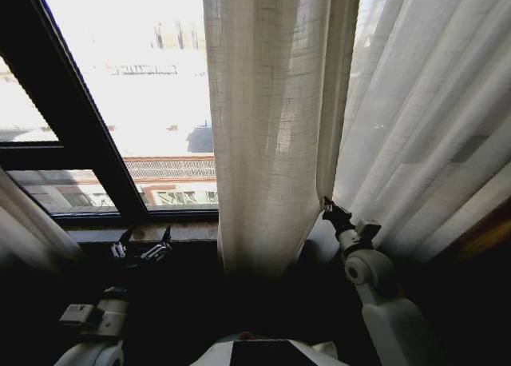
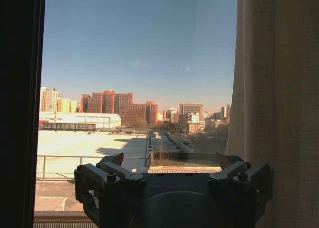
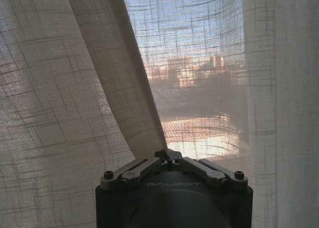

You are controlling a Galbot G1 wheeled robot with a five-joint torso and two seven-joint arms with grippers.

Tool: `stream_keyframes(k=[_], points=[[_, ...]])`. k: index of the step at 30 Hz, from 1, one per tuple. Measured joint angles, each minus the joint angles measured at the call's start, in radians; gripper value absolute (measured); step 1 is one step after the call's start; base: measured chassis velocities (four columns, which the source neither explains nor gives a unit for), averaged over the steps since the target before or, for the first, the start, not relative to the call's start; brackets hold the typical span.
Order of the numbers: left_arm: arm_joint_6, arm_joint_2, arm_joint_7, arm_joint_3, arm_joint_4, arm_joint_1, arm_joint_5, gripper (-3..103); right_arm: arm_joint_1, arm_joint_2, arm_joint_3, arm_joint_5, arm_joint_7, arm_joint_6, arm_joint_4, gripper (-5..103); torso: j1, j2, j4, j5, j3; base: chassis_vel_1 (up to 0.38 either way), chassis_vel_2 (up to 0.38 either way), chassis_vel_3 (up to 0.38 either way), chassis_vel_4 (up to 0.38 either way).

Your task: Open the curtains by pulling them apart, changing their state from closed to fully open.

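Observation:
The curtains are sheer white pleated panels. One bunched panel (image 1: 267, 126) hangs in the middle of the window and a wider one (image 1: 431, 134) covers the right side. My right gripper (image 1: 332, 212) is at the gap between them, shut on a fold of curtain (image 3: 119, 83); the right wrist view shows its jaws (image 3: 168, 156) pinched on that fold's lower end. My left gripper (image 1: 142, 248) hovers low by the sill, open and holding nothing. In the left wrist view it (image 2: 172, 163) faces bare glass, with the middle curtain (image 2: 276, 103) just beside it.
Black window-frame bars (image 1: 76, 134) cross the uncovered left pane, with a dark sill (image 1: 152, 232) below. Another strip of curtain (image 1: 24, 222) hangs at the far left edge. City rooftops lie beyond the glass.

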Motion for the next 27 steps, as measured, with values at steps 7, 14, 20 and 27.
stream_keyframes(k=[7,14,20,27], points=[[0.0,0.0,0.0,0.0,0.0,-0.001,0.0,100,0.0,0.0,0.0,-0.001,0.0,0.0,-0.001,0,0.0,0.0,0.0,0.0,0.0,-0.358,-0.366,0.348,0.366],[-0.001,0.0,0.0,0.0,0.001,-0.001,0.0,100,0.0,0.0,0.0,-0.002,0.0,0.0,-0.001,0,0.0,0.0,0.0,0.0,0.0,-0.354,-0.349,0.346,0.336],[-0.001,-0.001,0.001,0.0,0.002,-0.002,0.0,100,-0.002,0.001,0.001,-0.002,0.0,0.001,0.002,0,0.0,0.0,-0.0001,-0.0001,0.0,-0.345,-0.353,0.363,0.35],[-0.002,-0.002,0.001,0.0,0.002,0.001,0.001,100,-0.006,0.002,0.002,-0.002,-0.001,0.001,0.004,0,0.0,0.0,-0.0001,-0.0002,0.0,-0.358,-0.365,0.353,0.362]])
